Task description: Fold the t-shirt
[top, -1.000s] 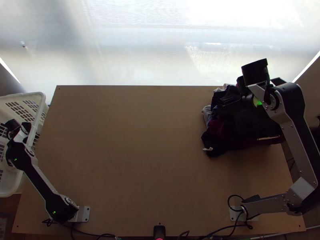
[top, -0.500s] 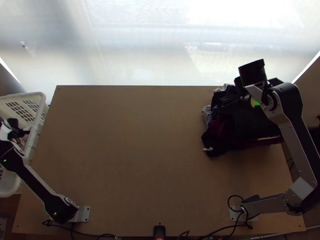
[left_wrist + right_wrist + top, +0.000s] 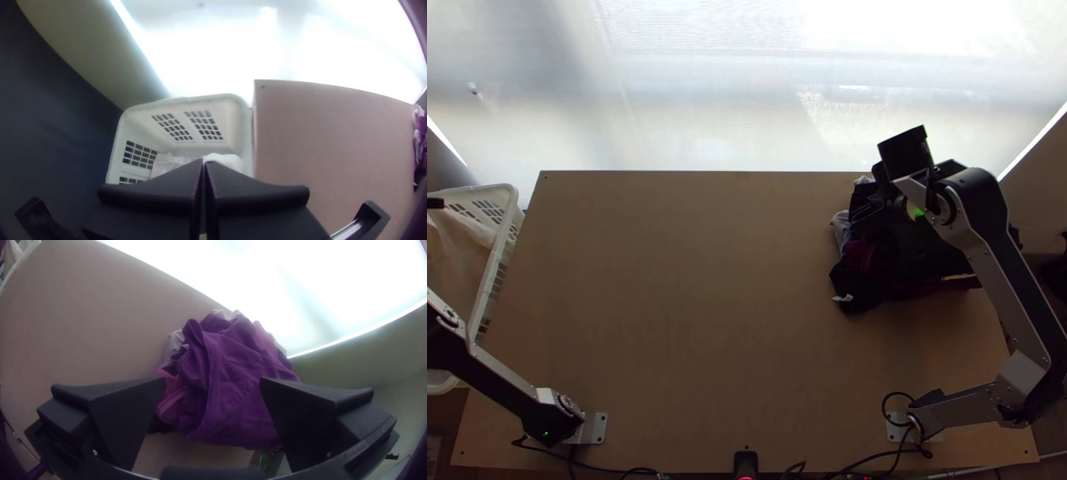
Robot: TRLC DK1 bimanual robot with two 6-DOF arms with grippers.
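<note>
At the far left edge, my left gripper (image 3: pixel 433 203) is above the basket. In the left wrist view, the left gripper (image 3: pixel 204 162) has its fingers together, shut on a white cloth (image 3: pixel 224 161) that bulges out at the tips; pale cloth (image 3: pixel 459 248) lies bunched below it in the top view. My right gripper (image 3: pixel 867 210) is over the heap of dark and maroon clothes (image 3: pixel 863 258) at the table's right. In the right wrist view, the right gripper (image 3: pixel 212 380) stands open, with the purple heap (image 3: pixel 235 391) beyond and between its fingers.
The white slatted basket (image 3: pixel 505 210) stands against the table's left edge, with more pale cloth (image 3: pixel 167 163) inside. Bare wooden table (image 3: pixel 691 296) stretches between basket and heap. Cables (image 3: pixel 875 472) run along the near edge.
The left arm has swung left out over the basket, and more pale cloth shows there. The right gripper and forearm have shifted a little left above the heap.
</note>
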